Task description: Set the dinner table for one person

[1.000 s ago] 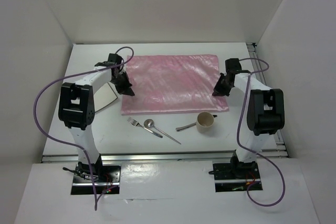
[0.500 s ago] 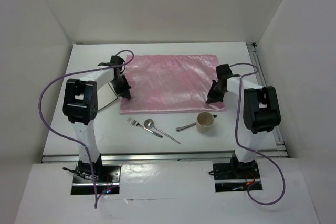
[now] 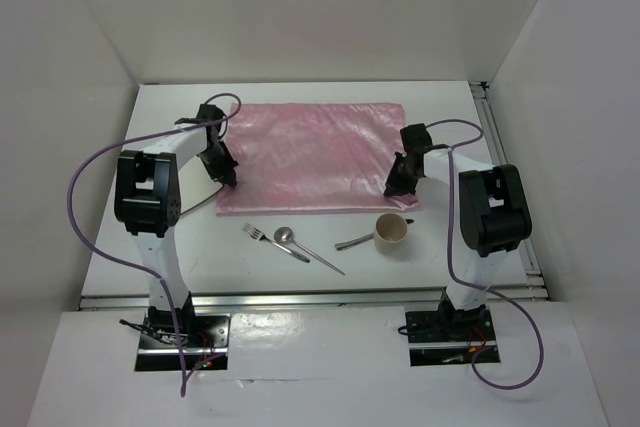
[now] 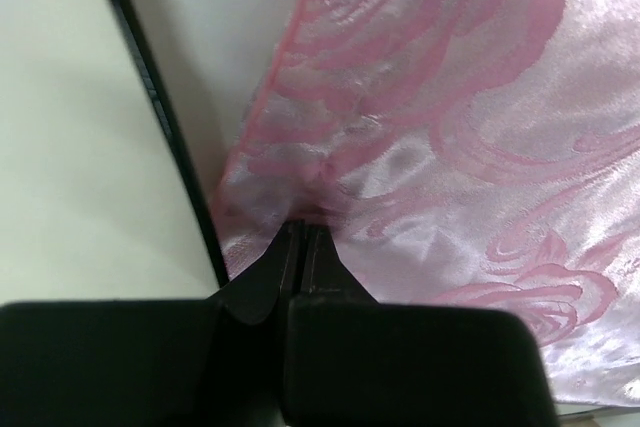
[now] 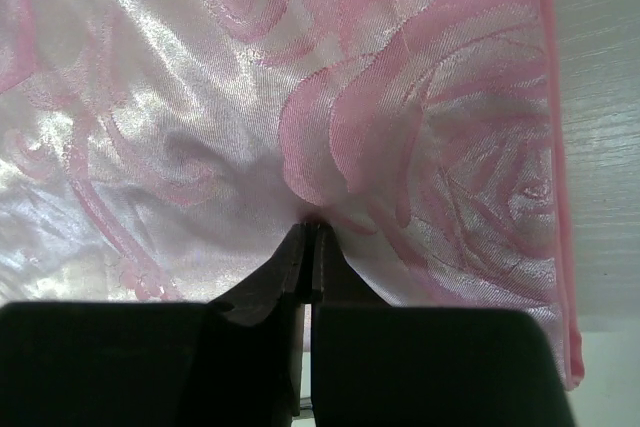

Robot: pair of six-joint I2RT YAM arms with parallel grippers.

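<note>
Your left pincer (image 4: pixel 300 235) and right pincer (image 5: pixel 308 232) are each clamped tight on a pinch of the shiny pink rose-patterned cloth (image 3: pixel 315 157), which spreads ahead of their tips over the rigid matte white dinner table (image 3: pixel 215 259). The cloth looks soft and slippery, so grip near its side hems.

Shiny pink cloth (image 3: pixel 320 157), beige cup (image 3: pixel 391 233) — fork (image 3: pixel 257 234), spoon (image 3: pixel 286 238)

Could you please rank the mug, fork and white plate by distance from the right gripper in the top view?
1. The mug, just near-side of the right gripper.
2. The fork, left of the mug.
3. The white plate, far left.
</note>
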